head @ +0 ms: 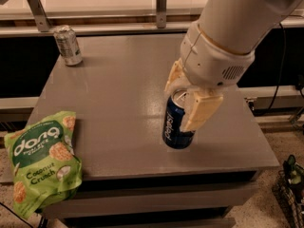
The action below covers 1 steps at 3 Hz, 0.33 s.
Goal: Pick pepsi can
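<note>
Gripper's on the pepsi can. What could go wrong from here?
1. The gripper grips the can high, near its rim, and the can looks tilted. It may slip or swing on the lift.
2. The can is close to the front edge of the table. If dropped, it could roll off.
</note>
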### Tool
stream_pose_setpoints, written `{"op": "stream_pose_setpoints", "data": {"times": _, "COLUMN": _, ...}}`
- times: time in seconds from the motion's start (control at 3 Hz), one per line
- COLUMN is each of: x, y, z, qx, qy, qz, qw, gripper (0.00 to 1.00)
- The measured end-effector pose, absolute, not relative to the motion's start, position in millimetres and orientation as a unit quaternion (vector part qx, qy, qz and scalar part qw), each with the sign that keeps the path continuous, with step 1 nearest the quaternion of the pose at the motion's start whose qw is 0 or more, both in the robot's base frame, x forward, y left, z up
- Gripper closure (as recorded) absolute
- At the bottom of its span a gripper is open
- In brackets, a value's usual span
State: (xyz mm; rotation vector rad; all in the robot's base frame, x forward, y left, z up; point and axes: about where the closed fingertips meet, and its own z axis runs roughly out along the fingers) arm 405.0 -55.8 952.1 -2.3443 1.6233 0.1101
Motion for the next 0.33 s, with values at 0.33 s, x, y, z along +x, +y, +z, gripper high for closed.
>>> {"op": "stream_pose_setpoints", "data": {"times": 0.33, "x": 404.7, "y": -53.0, "z": 957.1, "qx": -0.813, "qy": 0.561, "qz": 0.032, "qw": 0.15, "gripper": 1.0}}
